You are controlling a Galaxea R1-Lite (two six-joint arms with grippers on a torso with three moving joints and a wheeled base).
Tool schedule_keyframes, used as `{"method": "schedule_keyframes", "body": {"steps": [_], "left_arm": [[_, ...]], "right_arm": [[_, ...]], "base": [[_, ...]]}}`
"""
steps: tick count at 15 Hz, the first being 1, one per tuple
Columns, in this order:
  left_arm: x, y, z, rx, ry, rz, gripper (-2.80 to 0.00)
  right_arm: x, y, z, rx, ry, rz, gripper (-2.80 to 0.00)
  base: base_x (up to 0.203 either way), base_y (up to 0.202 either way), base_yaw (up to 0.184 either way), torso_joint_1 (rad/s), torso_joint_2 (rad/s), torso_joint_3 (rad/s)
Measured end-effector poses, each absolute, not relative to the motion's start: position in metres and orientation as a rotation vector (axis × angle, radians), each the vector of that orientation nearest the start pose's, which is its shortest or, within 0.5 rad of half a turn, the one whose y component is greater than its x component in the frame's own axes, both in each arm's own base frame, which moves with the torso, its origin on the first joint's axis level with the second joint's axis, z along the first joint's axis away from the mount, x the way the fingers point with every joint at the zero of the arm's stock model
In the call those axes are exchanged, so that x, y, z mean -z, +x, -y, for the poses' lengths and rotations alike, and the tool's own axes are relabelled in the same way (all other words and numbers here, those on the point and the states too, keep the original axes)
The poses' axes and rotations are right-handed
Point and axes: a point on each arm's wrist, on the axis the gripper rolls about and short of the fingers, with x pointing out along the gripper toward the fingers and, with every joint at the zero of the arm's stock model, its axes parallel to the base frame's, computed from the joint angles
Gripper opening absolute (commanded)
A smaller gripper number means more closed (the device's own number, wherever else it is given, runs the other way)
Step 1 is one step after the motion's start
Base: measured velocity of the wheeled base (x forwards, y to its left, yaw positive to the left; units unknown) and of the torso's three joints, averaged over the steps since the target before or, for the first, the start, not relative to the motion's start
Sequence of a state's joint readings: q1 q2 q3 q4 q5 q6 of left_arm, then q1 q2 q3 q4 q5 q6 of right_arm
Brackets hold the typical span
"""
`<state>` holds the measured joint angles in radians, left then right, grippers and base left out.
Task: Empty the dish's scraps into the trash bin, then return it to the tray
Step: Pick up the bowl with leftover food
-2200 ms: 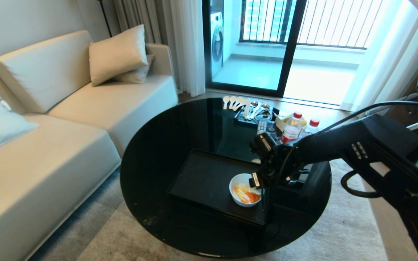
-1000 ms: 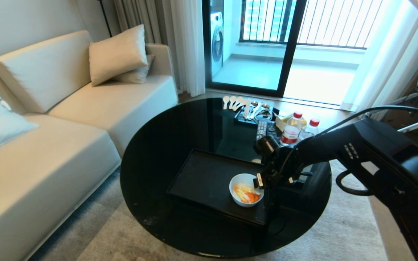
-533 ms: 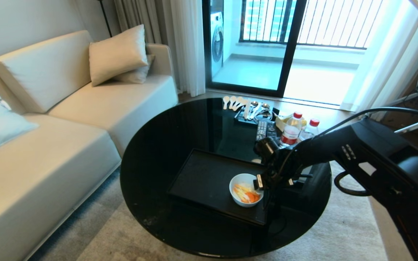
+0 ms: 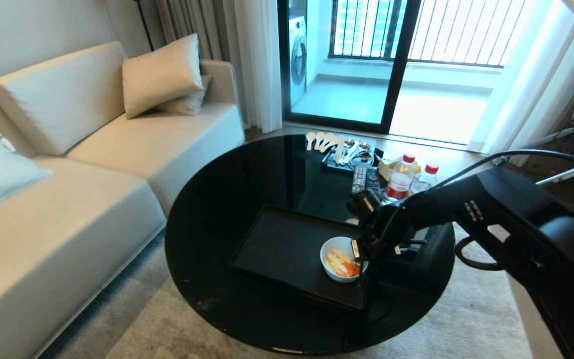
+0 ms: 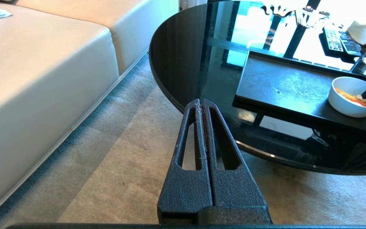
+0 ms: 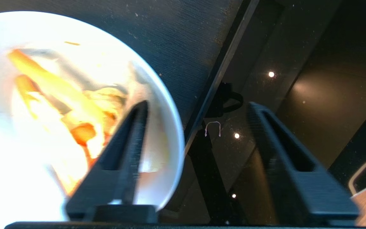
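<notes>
- since the earlier frames the dish [image 4: 343, 259] has shifted slightly toward the tray's right edge and now sits tilted, its rim lifted where the right tool [image 4: 359, 252] meets it; the arm itself has barely moved.
- dish: small, round, deep-sided, smooth white; being round, it has no long axis, and its mouth faces up with a slight lean.
- scraps [image 4: 342, 263]: soft orange, pale yellow and white strips heaped inside the dish.
- tray [image 4: 277, 249]: flat, matte black, rectangular with a low rim, lying on the glossy round black tabletop [image 4: 227, 199]; the dish is at the tray's near right corner.
- right tool: its fingers have narrowed from wide, one inside the dish and one outside, straddling the rim; whether they already pinch it is unclear.
- left tool [image 5: 202, 106]: textured black fingers pressed together, parked low beside the tabletop's edge over the carpet [image 5: 132, 159].
</notes>
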<state>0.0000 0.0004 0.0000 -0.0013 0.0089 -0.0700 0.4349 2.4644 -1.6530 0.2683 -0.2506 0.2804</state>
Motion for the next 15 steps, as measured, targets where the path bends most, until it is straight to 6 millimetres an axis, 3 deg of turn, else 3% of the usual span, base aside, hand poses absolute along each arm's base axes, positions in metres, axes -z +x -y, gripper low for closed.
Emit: {"method": "schedule_keyframes", "body": {"steps": [15], "left_arm": [[-0.0756,-0.0228,-0.0002,-0.009,-0.07,0.001,-2.8]], "right_arm": [[-0.0277,0.4136,-0.187,0.001,-0.068,-1.032,-2.8]], "base": [[0.0,0.0,0.0,0.0,0.0,0.0]]}}
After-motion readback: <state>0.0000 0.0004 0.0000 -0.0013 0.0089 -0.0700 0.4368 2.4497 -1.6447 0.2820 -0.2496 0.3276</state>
